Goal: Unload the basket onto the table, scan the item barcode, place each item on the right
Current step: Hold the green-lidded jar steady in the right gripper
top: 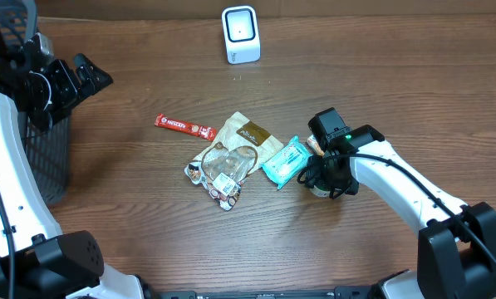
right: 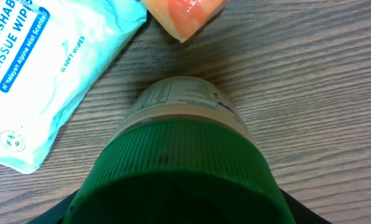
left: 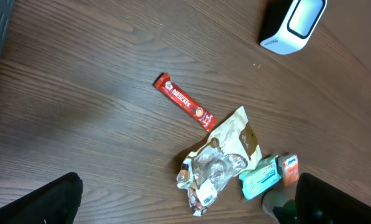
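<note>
Jar (right: 176, 155) with a green lid, the item for scanning, sits directly beneath my right gripper (top: 324, 178), on the table (top: 414, 91) at my right-hand side. In the wrist view the lid fills the near field and the pale printed label runs away from the camera, so I judge the jar upright, its long axis in line with my approach from above. My fingers show only as dark edges on either side of the lid; they straddle it, but I cannot tell whether they press on it or stand just clear. No barcode can be made out on the visible face of the label (the print is too fine to read). Just beyond the jar lies an orange packet (right: 182, 15), and beside that a teal pack of tissue wipes (right: 42, 74), both close but apparently not touching the jar. Further towards the table centre are a crumpled snack wrapper (top: 231, 162) and a red Nescafé stick (top: 185, 126). The white scanner (top: 240, 33) stands at the far edge, well apart from the jar, ahead of my right gripper and to its left. My left gripper (top: 94, 73) hangs spread wide and empty over the far left, by the black mesh basket (top: 44, 158), so the right arm is plainly the nearer one. The carry, in my judgement, runs forward and leftward, with the label turned to the scanner's window.
</note>
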